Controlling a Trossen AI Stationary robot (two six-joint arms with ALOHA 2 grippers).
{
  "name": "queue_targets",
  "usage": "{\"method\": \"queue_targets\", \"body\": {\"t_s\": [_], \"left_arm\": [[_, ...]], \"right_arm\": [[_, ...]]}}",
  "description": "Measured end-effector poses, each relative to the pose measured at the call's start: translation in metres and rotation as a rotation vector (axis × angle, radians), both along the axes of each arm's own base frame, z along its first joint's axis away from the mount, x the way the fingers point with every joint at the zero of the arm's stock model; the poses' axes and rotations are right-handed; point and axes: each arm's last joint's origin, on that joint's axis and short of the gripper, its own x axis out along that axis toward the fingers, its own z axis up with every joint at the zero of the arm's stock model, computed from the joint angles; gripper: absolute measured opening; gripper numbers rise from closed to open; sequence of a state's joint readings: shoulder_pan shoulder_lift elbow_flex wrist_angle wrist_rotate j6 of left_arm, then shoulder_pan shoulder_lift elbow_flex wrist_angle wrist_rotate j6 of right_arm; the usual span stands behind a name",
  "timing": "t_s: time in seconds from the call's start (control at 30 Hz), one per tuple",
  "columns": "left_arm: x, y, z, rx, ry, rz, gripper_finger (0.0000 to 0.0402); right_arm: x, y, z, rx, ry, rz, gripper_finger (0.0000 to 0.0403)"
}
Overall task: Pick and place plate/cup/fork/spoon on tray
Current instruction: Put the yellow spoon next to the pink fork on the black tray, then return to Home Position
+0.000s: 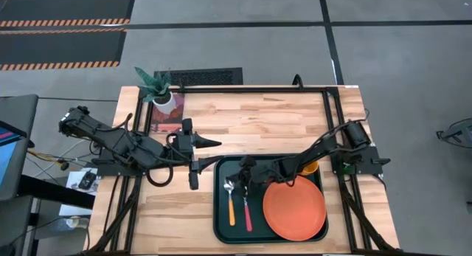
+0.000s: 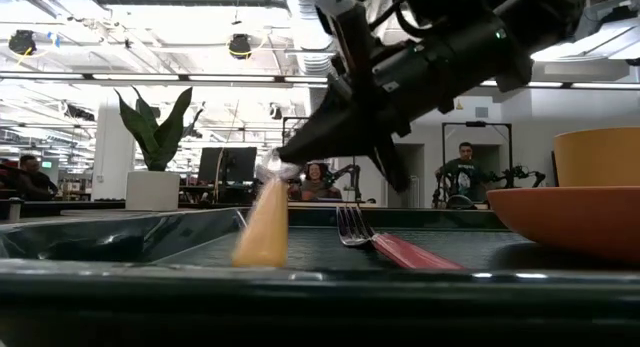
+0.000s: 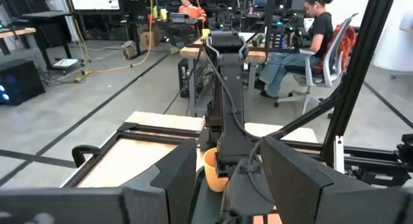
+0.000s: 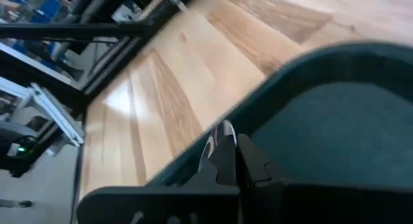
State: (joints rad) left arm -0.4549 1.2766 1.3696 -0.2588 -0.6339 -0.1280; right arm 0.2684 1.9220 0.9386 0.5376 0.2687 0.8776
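Note:
The dark tray lies at the table's near middle. On it are the orange-red plate, the red-handled fork lying flat, and the orange-handled spoon. The orange-yellow cup stands at the tray's far right corner, partly hidden under my right arm. My right gripper is low over the tray's far left part, shut on the spoon. My left gripper is open and empty above the table, just left of the tray. My right gripper pinches the spoon's silver bowl between its two shut fingers. The fingers come from the table's right, slanting down. The bowl end is raised, and the orange handle slopes down to the tray.
A potted plant stands at the table's far left corner, with a dark red mat beside it. A black frame runs along the table's edges. Bare wood lies beyond the tray's far side. People sit at desks in the room behind.

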Motion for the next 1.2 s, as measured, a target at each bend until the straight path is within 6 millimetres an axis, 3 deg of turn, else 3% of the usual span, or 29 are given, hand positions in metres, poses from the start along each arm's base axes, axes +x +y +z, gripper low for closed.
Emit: {"method": "queue_targets", "body": {"t_s": [0.3, 0.83, 1.1, 1.2], "left_arm": [[0.000, 0.000, -0.001, 0.006, 0.008, 0.000, 0.0165], [0.000, 0.000, -0.001, 0.005, 0.008, 0.000, 0.0165], [0.000, 0.000, -0.001, 0.004, 0.007, 0.001, 0.0165], [0.000, 0.000, 0.001, -0.003, -0.006, 0.001, 0.0165]], "right_arm": [[0.000, 0.000, -0.007, 0.007, 0.029, -0.008, 0.0003], [-0.007, 0.000, -0.018, 0.007, 0.158, -0.018, 0.0060], [-0.006, -0.003, -0.018, 0.009, 0.162, 0.038, 0.0119], [-0.005, -0.010, -0.009, 0.002, 0.148, 0.061, 0.0147]]}}
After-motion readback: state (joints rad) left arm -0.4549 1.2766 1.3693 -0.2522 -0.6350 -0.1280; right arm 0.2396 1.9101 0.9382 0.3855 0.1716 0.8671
